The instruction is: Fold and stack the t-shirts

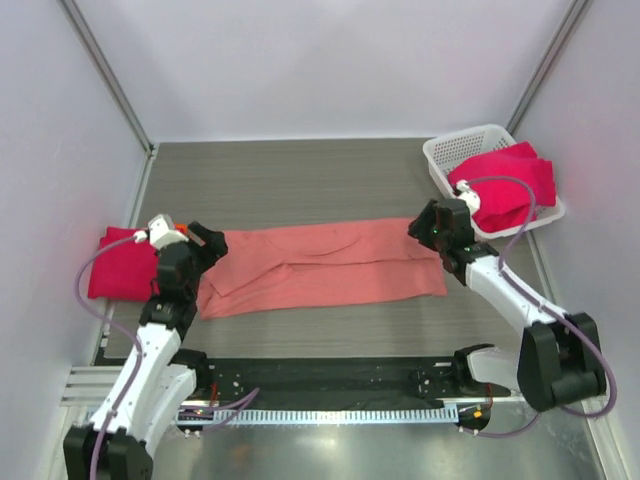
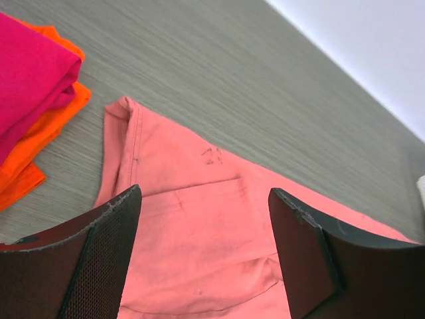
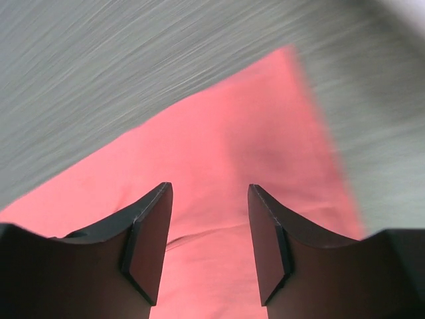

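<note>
Salmon-pink t-shirt (image 1: 320, 265), one; crimson bundles (image 1: 125, 262), two; left fingers (image 2: 99, 266), right fingers (image 3: 149, 239) spread, empty

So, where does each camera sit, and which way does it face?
Top external: above and behind, looking down at the table; left arm and right arm show.
Left wrist: on the left arm, looking past the open left gripper at the salmon-pink t-shirt.
Right wrist: likewise, past the open right gripper, at its other end.
Shared: all show that shirt.
</note>
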